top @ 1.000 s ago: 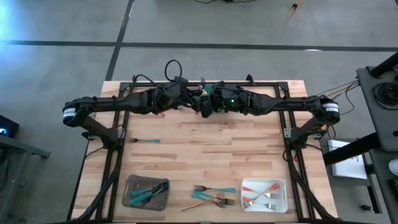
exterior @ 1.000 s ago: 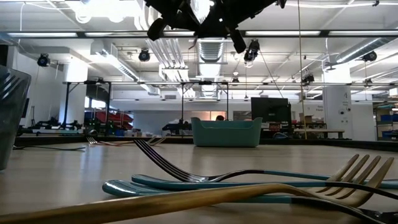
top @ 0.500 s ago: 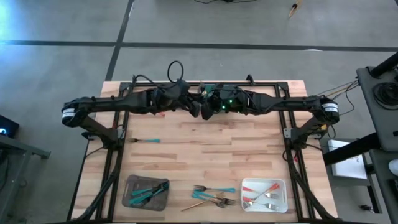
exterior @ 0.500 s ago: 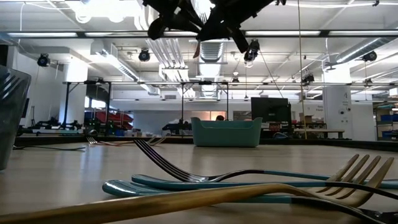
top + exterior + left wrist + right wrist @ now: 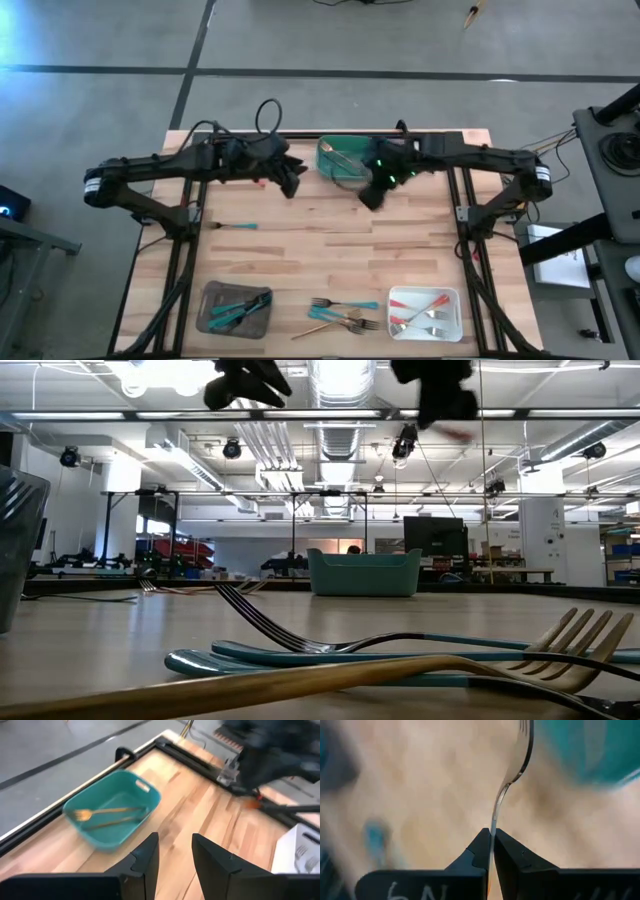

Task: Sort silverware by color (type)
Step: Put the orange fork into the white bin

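Now: right gripper [image 5: 490,840] clenching a fork [image 5: 512,770], just beside the green tray [image 5: 340,160].
Left gripper [image 5: 174,857] standing parted, holding nothing, near tray's other side. Judging: keep fork pinched tight while carrying; some other silverware is lying in tray, the rest well apart from it.

Left claw [image 5: 175,857]: its 2 dark fingers stand apart with a clear gap between them, nothing held. Beyond them, a teal tray [image 5: 100,837] rests on the wooden surface [image 5: 200,815], near the black frame rail at its edge. Inside the tray lie 2 gold utensils [image 5: 107,812], roughly parallel. The other arm [image 5: 275,755] appears blurred farther off. A white tray [image 5: 300,852] shows at the picture's edge.
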You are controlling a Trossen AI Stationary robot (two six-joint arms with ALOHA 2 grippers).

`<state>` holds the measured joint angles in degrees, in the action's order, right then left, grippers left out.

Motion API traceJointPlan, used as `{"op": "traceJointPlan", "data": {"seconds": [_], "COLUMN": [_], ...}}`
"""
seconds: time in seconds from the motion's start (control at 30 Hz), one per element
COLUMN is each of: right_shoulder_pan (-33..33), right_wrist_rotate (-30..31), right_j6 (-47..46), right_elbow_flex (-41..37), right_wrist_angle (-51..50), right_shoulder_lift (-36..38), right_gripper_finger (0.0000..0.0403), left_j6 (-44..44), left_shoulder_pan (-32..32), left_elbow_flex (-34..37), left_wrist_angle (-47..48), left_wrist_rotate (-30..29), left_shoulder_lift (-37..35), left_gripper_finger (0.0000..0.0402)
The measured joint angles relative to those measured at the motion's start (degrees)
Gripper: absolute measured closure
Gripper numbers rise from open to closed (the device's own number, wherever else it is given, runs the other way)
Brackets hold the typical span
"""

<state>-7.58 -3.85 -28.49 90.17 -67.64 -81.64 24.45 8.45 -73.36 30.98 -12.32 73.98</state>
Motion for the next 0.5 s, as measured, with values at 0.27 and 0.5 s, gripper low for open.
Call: {"op": "traceJointPlan", "data": {"seconds": [0.27, 0.5], "right_shoulder_pan": [15.0, 30.8], "right_wrist_rotate": [-11.3, -12.8], "right_j6": [-1.4, 0.5], "right_elbow_flex": [-1.8, -2.3], "right_wrist_angle": [-7.4, -6.7], "right_shoulder_lift": [0.3, 0.3], "right_gripper_finger": [0.0394, 0.0394], "left_j6": [-0.9, -1.4], "left_shoulder_pan": [0.0, 0.1], "left_elbow_flex": [0.0, 0.0], "left_wrist_angle": [4.5, 4.5], "left_wrist_rotate": [-0.2, -0.2], "left_shoulder_lift": [-1.5, -1.2], "left_gripper_finger": [0.0302, 0.0302]}}
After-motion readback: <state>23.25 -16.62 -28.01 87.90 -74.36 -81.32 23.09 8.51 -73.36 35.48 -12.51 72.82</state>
